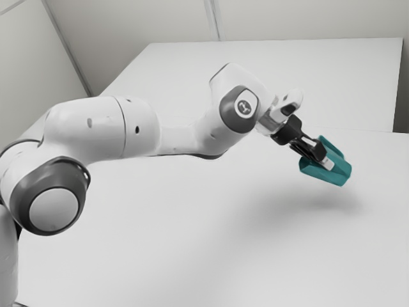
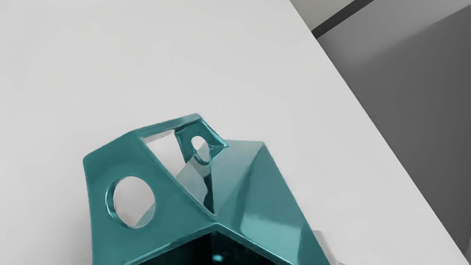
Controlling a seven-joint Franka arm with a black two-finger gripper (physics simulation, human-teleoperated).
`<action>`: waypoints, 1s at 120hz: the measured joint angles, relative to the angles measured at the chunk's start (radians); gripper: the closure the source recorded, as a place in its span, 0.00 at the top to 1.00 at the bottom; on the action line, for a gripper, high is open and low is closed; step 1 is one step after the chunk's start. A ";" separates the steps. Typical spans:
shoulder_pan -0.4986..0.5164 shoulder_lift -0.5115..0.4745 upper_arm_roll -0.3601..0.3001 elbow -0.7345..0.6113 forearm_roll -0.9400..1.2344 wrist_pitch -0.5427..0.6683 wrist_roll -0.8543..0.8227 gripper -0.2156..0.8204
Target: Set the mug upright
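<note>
The gripper [image 1: 326, 162] grasps a teal mug [image 1: 341, 173] between its fingers, holding it tilted above the white table [image 1: 160, 230].

Lab-like room, pale walls [image 1: 307, 19] with grey seams [image 1: 67, 48], white table [image 1: 160, 236], white robot arm [image 1: 140, 128]

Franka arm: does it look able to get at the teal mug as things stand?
Yes, apparently: the gripper looks shut on the mug, which is tilted and seems raised off the table. Nothing visible blocks the way.
</note>
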 joint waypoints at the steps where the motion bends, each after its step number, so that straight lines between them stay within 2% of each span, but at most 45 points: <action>1: 0.002 -0.004 0.001 -0.002 0.021 0.000 -0.008 0.04; 25: 0.058 -0.128 0.017 -0.113 0.358 -0.033 -0.184 0.04; 42: 0.107 -0.169 0.019 -0.142 0.512 -0.066 -0.284 0.04; 77: 0.216 -0.306 0.020 -0.319 0.670 -0.125 -0.445 0.04; 120: 0.303 -0.404 0.017 -0.466 0.760 -0.155 -0.578 0.04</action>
